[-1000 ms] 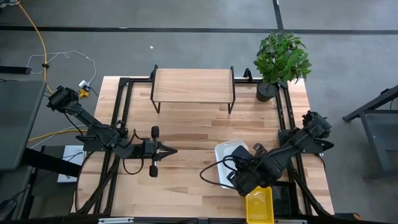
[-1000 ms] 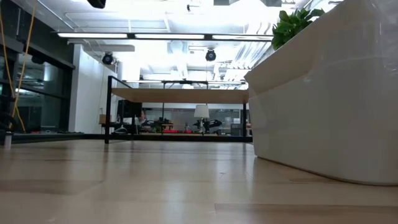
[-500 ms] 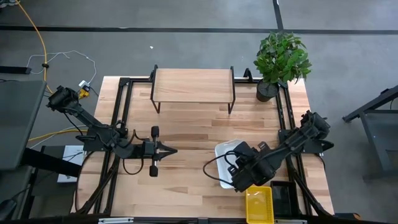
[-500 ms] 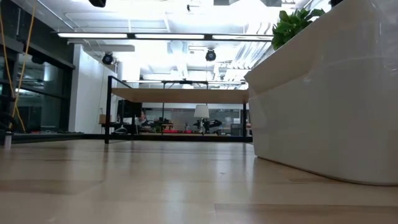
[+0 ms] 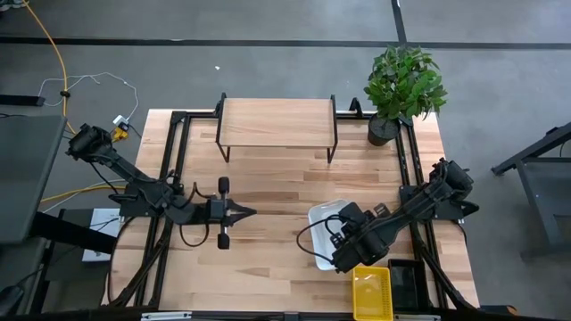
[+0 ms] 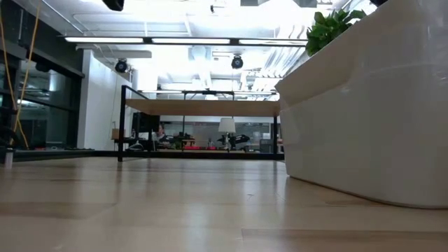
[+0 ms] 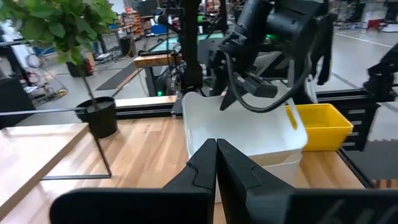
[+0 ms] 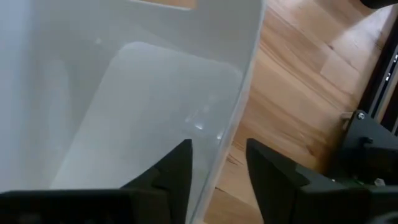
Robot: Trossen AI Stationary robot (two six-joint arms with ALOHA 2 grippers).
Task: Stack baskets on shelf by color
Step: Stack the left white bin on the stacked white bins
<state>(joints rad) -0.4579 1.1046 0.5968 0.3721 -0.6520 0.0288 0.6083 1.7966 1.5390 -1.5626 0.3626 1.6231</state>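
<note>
A white basket (image 5: 323, 223) rests flat on the table at the near right; it fills the right of the low view (image 6: 371, 119). My right gripper (image 8: 217, 168) is open and slants down over the basket's near right side. One finger stands inside its side wall (image 8: 233, 124), the other outside, with a gap on both sides. A yellow basket (image 5: 372, 294) sits at the table's near edge. The shelf (image 5: 277, 122) stands at the far middle with nothing on top. My left gripper (image 7: 216, 149) is shut, level above the table's left middle, with nothing in it.
A potted plant (image 5: 401, 85) stands at the far right corner, right of the shelf. Black frame rails (image 5: 169, 169) run along both sides of the table. Bare wood lies between the shelf and the white basket.
My right gripper has sunk toward the white basket, shifted a little toward the table's right, and tipped further downward. The baskets have stayed where they were.
</note>
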